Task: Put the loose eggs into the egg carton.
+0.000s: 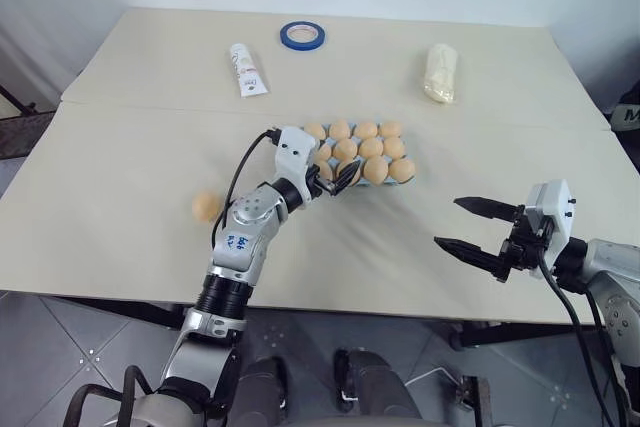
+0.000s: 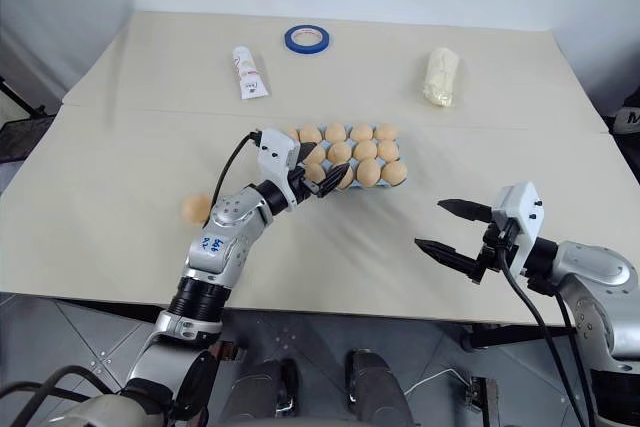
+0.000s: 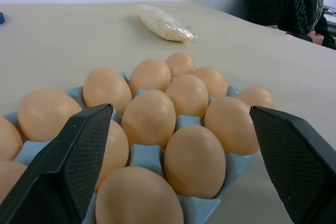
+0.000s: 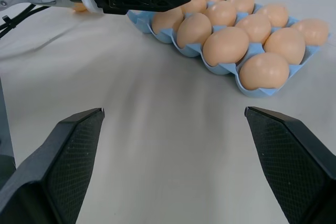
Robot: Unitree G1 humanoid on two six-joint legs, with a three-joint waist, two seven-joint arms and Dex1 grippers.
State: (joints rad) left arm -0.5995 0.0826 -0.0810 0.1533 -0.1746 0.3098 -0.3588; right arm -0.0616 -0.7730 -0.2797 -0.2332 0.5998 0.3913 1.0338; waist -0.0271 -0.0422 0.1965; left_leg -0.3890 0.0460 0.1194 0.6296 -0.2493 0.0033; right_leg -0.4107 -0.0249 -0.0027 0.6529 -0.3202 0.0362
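The egg carton point(image 1: 402, 183) sits near the middle of the desk point(image 1: 120, 167), its light blue cups packed with tan eggs; the left gripper point(image 1: 337, 177) hangs over its near-left corner and hides the cups there, so whether every cup is filled cannot be told. In the left wrist view the fingers point(image 3: 68, 166) stand wide apart on either side of the rows, holding nothing. One loose egg point(image 1: 206, 206) lies on the bare desk well to the left of the carton, beside the left forearm, and is partly cut off by the arm in the right wrist view. The right gripper point(image 1: 472, 227) hovers near the desk's front edge, well to the right of the carton, its fingers point(image 4: 63, 156) spread open and empty. Farther back lie a white tube point(image 1: 246, 70), a blue tape ring point(image 1: 302, 35) and a pale lumpy bag point(image 1: 441, 71). A person in dark clothing point(image 3: 289, 3) sits at the right edge, cropped by the frame.
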